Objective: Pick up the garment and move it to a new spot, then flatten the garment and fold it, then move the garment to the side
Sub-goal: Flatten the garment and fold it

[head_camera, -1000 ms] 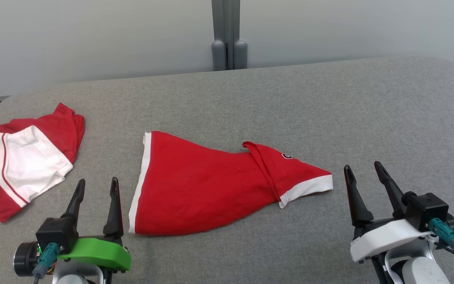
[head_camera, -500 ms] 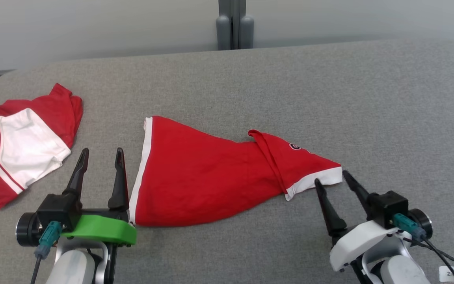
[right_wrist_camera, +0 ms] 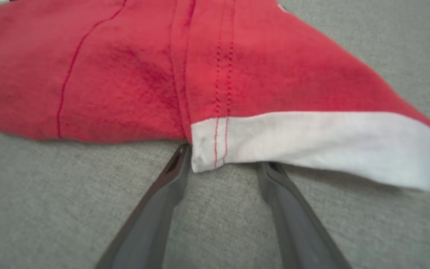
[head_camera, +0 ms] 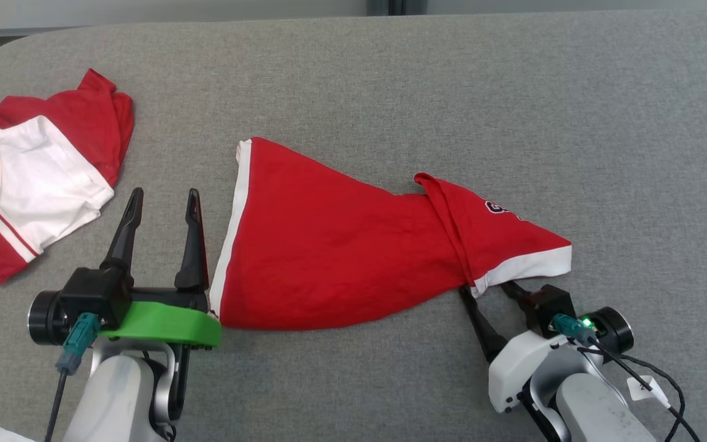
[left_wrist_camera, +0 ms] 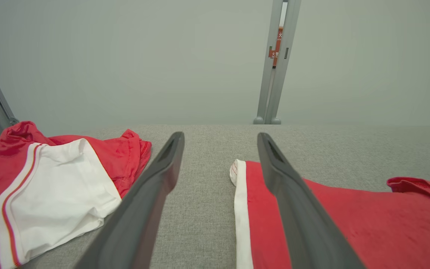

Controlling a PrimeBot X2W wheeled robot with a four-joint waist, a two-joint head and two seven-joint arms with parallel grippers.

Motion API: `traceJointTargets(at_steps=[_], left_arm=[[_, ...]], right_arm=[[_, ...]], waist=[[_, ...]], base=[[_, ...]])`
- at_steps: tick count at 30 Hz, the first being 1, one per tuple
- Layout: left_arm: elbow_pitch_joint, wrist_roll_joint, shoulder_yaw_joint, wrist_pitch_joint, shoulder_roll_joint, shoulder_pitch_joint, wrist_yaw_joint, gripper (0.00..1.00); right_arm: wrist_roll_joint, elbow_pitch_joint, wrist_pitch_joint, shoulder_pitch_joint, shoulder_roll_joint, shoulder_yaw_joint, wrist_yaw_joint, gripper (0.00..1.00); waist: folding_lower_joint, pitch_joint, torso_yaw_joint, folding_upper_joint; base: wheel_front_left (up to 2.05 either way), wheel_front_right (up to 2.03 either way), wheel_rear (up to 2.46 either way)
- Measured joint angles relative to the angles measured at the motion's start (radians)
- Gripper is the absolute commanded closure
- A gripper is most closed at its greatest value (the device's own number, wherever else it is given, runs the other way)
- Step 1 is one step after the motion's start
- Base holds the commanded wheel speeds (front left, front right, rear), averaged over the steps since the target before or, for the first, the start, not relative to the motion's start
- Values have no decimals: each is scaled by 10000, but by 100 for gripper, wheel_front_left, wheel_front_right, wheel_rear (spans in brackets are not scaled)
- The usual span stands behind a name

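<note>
The garment (head_camera: pixel 329 252) is red with white trim and lies spread across the middle of the grey table (head_camera: pixel 390 73). My left gripper (head_camera: pixel 166 193) stands open just left of its white hem, the right finger close beside that hem; in the left wrist view the gripper (left_wrist_camera: pixel 220 136) has the hem (left_wrist_camera: pixel 240 209) between its fingers. My right gripper (head_camera: pixel 487 287) is open at the garment's white cuff (head_camera: pixel 522 267). Seen from the right wrist, the gripper (right_wrist_camera: pixel 227 157) has its fingertips touching the cuff's (right_wrist_camera: pixel 312 142) near edge, astride its left corner.
A second red and white garment (head_camera: pixel 34 184) lies crumpled at the table's left end, to the left of my left gripper, also seen from the left wrist (left_wrist_camera: pixel 50 186). A grey post (left_wrist_camera: pixel 274 63) stands behind the table against a pale wall.
The head camera has tilted down. My right gripper has moved down and left to the white cuff. My left gripper has edged forward beside the hem.
</note>
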Motion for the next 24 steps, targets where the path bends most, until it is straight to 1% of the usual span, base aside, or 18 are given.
traceJointTargets(at_steps=[1, 3, 5, 11, 15, 20, 24], left_arm=[[4, 21, 33, 0, -21, 0, -12, 0], [10, 63, 86, 0, -56, 1, -52, 0], [8, 105, 123, 0, -100, 5, -90, 0], [29, 232, 198, 0, -221, 14, -186, 0], [58, 288, 267, 0, -278, 26, -274, 0], [113, 359, 422, -2, -330, 140, -318, 0], [140, 397, 479, 0, -359, 208, -357, 0]], right_arm=[[-17, 111, -63, -92, 8, 29, 0, 56], [-54, 293, -144, -220, 33, 67, 0, 67], [-52, 416, -234, -281, 81, 75, 0, 100], [6, 408, -537, -305, 134, 59, 0, 100], [59, -121, -771, -255, 113, 174, 0, 100], [407, -1770, -780, 93, -79, 920, 0, 100], [809, -3338, -698, 124, -290, 982, 0, 100]], waist=[[0, 26, 19, 0], [0, 22, 18, 0], [0, -13, -10, 0], [0, -85, -70, 0], [0, -127, -84, 0], [0, -256, -158, 0], [0, -347, -282, 0]], base=[[0, 0, 0], [0, 0, 0], [0, 0, 0], [0, 0, 0], [0, 0, 0], [0, 0, 0], [0, 0, 0]])
